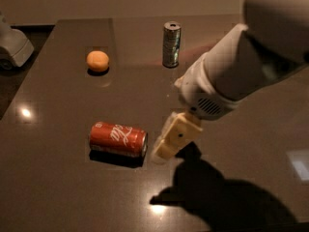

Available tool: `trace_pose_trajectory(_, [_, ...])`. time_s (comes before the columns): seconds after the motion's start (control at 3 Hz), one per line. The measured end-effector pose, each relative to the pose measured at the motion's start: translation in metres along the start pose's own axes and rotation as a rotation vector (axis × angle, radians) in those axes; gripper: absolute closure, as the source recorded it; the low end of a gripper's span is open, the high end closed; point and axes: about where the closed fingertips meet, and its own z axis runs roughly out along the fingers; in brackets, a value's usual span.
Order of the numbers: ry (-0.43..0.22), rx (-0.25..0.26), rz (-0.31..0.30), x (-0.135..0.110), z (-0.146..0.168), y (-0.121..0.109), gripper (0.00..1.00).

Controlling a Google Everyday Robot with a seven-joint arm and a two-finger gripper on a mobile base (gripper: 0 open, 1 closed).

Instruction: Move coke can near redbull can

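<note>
our end effector (164, 151) hangs low over the bench (53, 192), just beside the right end of the coke can (118, 139); we cannot tell whether they touch, but the end effector is wide open; the coke can lies on its side in the near left part of the bench; the redbull can (171, 45) stands upright near the far edge, well apart from it; an orange fruit (98, 61) sits toward the far left corner.
</note>
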Motion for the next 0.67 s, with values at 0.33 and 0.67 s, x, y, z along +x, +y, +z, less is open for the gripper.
trace_pose_trajectory(0.33, [-0.038, 0.033, -0.002, -0.010, 0.024, 0.006, 0.00])
trace_pose_trajectory(0.67, [-0.016, 0.041, -0.052, -0.023, 0.060, 0.019, 0.00])
